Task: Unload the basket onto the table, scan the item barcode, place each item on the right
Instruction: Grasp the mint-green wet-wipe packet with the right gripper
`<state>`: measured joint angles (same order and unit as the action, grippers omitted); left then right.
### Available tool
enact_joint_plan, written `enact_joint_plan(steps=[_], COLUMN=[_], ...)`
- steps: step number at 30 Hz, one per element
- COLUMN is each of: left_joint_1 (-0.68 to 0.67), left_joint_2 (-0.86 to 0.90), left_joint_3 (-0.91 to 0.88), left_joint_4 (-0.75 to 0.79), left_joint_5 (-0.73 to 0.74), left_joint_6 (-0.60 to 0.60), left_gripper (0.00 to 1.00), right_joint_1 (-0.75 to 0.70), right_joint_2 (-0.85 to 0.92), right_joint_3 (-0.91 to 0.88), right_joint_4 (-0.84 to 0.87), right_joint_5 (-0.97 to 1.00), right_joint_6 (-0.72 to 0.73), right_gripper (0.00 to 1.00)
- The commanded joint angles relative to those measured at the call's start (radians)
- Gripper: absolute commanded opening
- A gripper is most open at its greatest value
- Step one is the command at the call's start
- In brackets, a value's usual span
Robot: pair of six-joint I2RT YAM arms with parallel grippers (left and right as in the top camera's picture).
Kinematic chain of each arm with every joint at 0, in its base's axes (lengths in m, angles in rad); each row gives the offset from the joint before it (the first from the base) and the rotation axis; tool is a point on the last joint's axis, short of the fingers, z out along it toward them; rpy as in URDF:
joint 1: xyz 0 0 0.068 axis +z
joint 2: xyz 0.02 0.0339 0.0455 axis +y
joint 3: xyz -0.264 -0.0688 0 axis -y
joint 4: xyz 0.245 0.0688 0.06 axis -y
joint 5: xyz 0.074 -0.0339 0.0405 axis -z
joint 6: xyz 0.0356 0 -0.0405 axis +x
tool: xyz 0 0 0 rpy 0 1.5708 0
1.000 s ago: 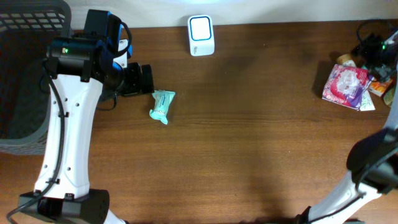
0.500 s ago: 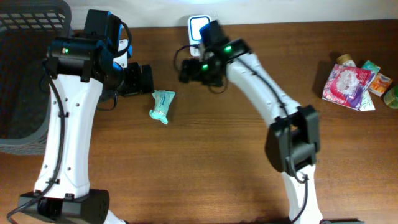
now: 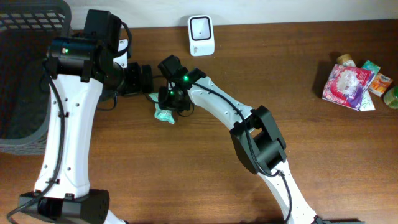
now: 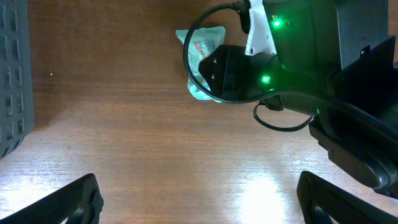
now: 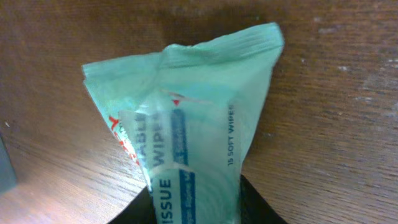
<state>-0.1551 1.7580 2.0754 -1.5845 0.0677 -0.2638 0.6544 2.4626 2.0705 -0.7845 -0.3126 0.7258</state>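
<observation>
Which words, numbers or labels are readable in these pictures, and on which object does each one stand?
"15 SOFT WIPES": green wipes pack, along its side.
"ISSUE": same pack, blue letters, the beginning not visible.
"ABLE" and "WIPE": same pack, partly hidden by a fold.
Red print on the pack: too blurred.
Colourful packets, overhead view: too small to read.
Scanner: no readable text.

One green wipes pack (image 3: 164,116), one white scanner (image 3: 201,35), one gray basket (image 3: 25,37), one pink pack (image 3: 345,84), one brown table (image 3: 186,174)
</observation>
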Motion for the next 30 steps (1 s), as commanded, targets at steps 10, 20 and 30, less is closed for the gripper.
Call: enact_joint_plan(steps=[10,20,30], left_joint_1=[-0.004,-0.004,-0.004], left_joint_2=[-0.002,-0.002,-0.002], left_joint_3=[0.003,0.003,0.003], left_joint_4=[0.001,0.001,0.001], left_joint_5=[-0.004,-0.004,-0.004], left_joint_6=[0.015,0.015,0.015], left_gripper=[0.99,0.99,0.99], right_joint_1=[-0.275,-0.089,-0.054], right_joint_2=[-0.101,-0.081,-0.081], right_joint_3=[0.068,0.061,-0.185], right_joint_4=[-0.521,-0.586,-0.349], right_joint_5=[0.419,0.807,0.893], right_joint_6=[-0.310,-0.299,-0.311], right_gripper=[0.47,0.59,0.58])
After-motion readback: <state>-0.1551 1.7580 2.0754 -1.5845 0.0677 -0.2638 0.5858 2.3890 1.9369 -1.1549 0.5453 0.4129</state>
